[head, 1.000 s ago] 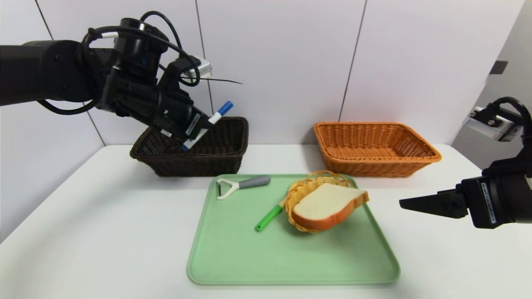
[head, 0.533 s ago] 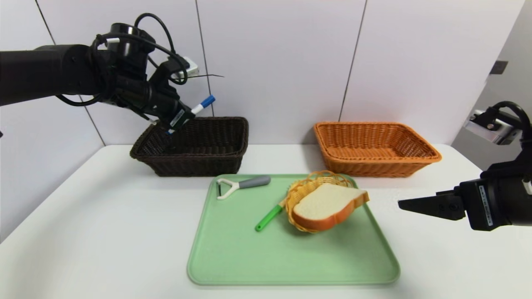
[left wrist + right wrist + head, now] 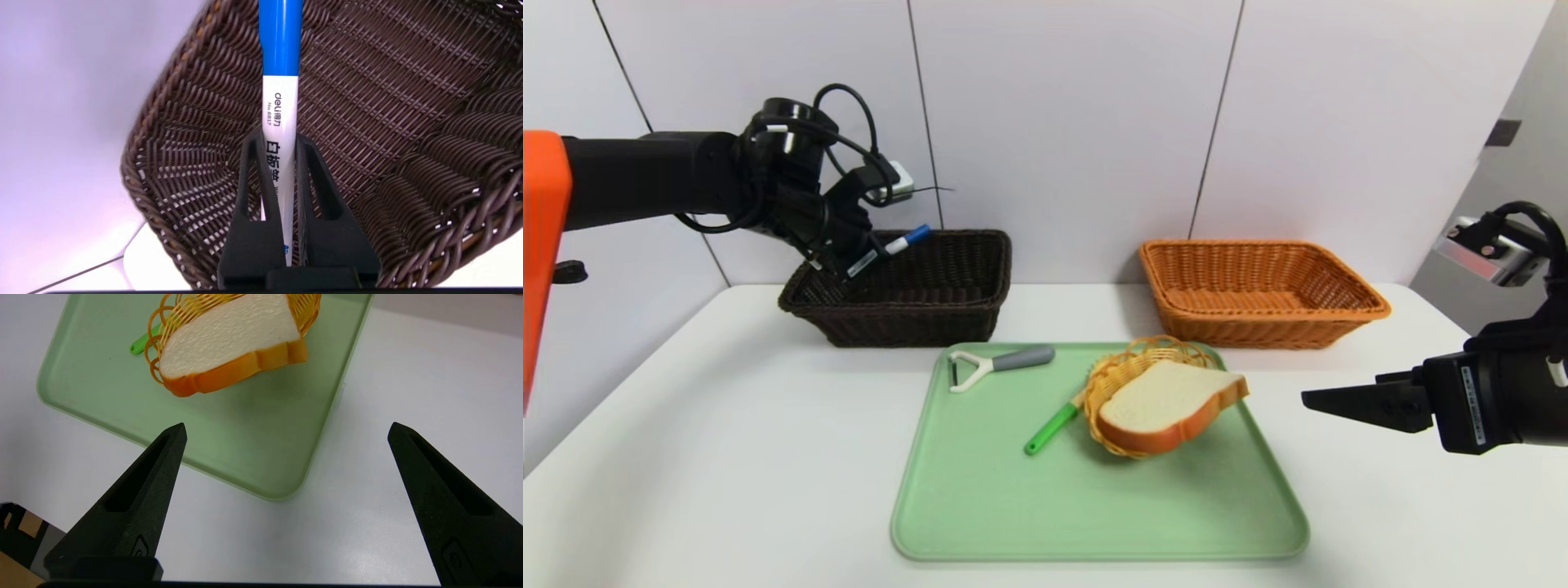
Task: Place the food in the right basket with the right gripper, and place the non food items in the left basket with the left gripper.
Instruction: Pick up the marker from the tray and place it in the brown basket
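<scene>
My left tool is pinching the marker around its white barrel, blue cap sticking out past the tips, and I have it over the dark basket. My right tool hangs idle beside the tray's right edge, its two fingers spread wide with only air between them. Out from there, the green tray sits on the table, in front of both baskets. On it, the bread leans in a small wicker basket, one end poking over the rim. The green-handled brush lies partly under that basket. The peeler is near the tray's far left corner. At the back right of the table I see the orange basket.
</scene>
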You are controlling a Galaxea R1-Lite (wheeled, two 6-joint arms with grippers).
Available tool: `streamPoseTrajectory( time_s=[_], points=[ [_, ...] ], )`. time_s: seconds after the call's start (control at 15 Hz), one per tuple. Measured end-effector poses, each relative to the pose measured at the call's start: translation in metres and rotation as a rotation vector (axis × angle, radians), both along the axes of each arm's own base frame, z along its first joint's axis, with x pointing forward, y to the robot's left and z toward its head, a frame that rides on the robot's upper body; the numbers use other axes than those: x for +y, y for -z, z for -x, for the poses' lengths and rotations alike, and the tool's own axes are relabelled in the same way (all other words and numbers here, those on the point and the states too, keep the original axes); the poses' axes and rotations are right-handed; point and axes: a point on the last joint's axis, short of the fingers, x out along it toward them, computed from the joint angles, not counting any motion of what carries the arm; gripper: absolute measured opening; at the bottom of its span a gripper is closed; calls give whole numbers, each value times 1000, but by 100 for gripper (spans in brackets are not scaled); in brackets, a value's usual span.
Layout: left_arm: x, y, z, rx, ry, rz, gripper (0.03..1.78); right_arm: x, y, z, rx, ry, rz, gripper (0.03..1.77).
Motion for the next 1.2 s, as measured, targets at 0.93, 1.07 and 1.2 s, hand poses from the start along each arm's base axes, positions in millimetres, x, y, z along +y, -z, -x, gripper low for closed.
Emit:
streamPoseTrajectory(
  time_s=[0.93,1.07,1.2],
  points=[
    [2,31,-17,74,-16,-8,15,0,1,0,2,-3,1,170],
    [1,32,-17,78,-16,-9,15,1,1,0,3,-3,1,170],
    [2,33,-18,79,-18,-8,15,1,1,0,3,-2,1,170]
  ],
)
